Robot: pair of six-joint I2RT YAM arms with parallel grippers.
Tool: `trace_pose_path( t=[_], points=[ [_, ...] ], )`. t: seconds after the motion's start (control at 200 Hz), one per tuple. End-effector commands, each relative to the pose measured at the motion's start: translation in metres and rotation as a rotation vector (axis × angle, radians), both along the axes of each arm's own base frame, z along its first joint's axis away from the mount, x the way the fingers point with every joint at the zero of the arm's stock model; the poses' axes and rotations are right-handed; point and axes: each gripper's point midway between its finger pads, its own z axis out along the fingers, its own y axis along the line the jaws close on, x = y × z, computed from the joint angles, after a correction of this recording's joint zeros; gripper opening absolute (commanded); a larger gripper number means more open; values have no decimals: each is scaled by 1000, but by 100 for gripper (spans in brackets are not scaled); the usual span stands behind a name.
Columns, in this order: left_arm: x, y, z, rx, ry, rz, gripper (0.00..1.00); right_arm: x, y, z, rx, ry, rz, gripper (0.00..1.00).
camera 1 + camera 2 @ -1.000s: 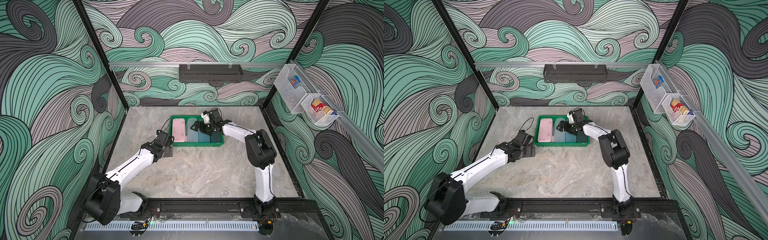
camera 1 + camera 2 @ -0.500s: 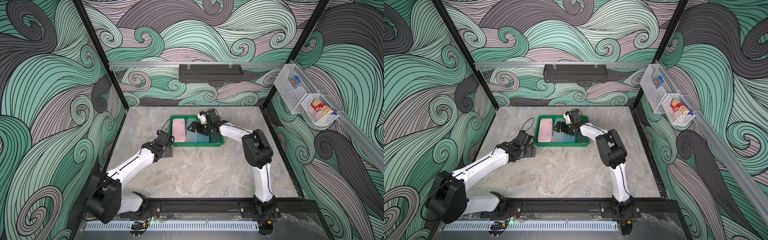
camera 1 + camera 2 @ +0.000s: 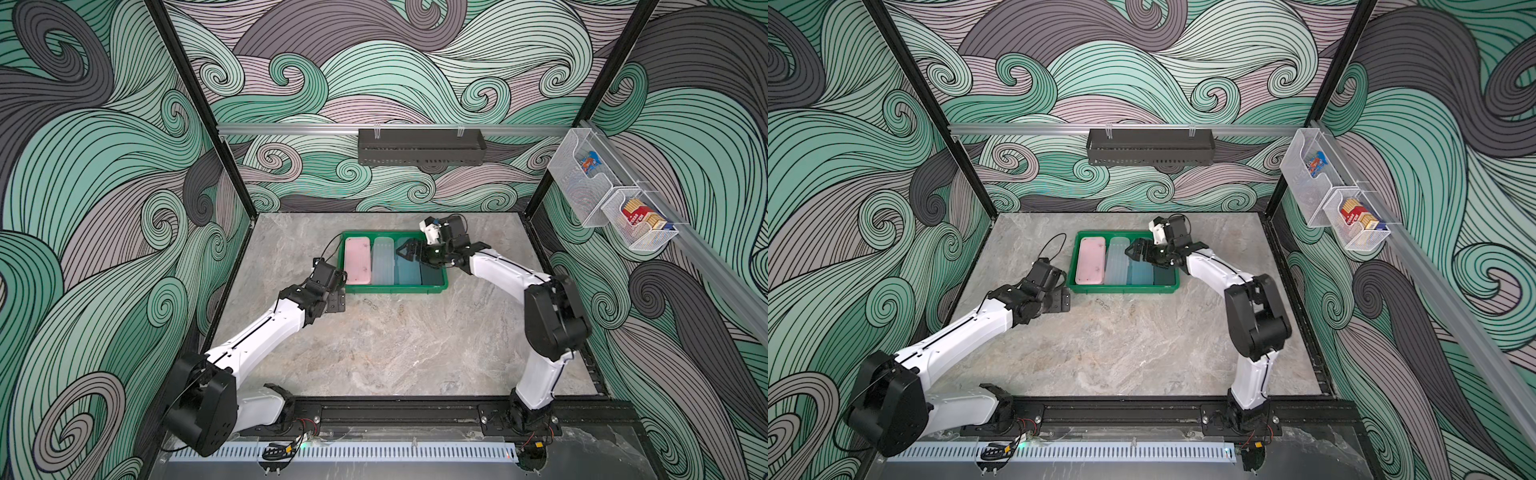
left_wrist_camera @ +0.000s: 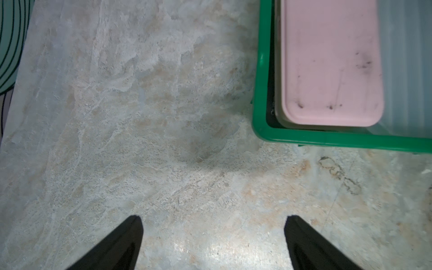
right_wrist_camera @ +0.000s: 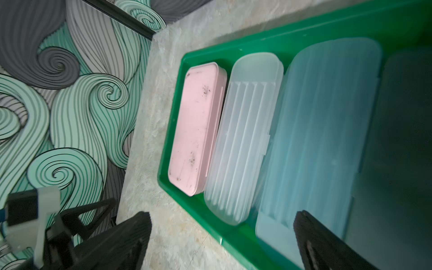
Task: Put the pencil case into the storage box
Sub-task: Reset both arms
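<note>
Left tool, jaws wide and empty, hovers low over bare bench at the box's 8 o'clock corner. The box sits at the bench's 12 o'clock, holding pink case, clear case, blue case and dark case side by side. Right tool, spread open and empty, hangs above the blue case.

The storage box is bright green, its pencil cases pink, frosted white and blue.
</note>
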Motion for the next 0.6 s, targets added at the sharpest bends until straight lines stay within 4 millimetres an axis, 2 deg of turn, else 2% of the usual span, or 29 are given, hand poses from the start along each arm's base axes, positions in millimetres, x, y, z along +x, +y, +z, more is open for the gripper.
trace_pose_path(
  t=[0.0,0.115,0.21,0.33,0.405,0.515,0.595],
  points=[
    [17,-4,40,-31,-174,-55,99,-10,-57,16,-41,-71,-60,99],
    [29,-9,54,-70,-337,-127,99,-24,-128,0,-145,-101,-181,99],
    [38,-3,51,-76,-412,-154,99,-34,-168,-16,-277,-149,-235,99],
    [51,15,33,-74,-403,-129,99,-40,-198,-32,-392,-268,-286,99],
    [58,24,19,-95,-387,-119,99,-41,-211,-35,-439,-385,-326,99],
    [66,28,21,-112,-393,-139,99,-40,-231,-38,-522,-542,-416,99],
    [71,28,19,-70,-424,-185,99,-38,-234,-45,-537,-591,-427,99]
  ],
)
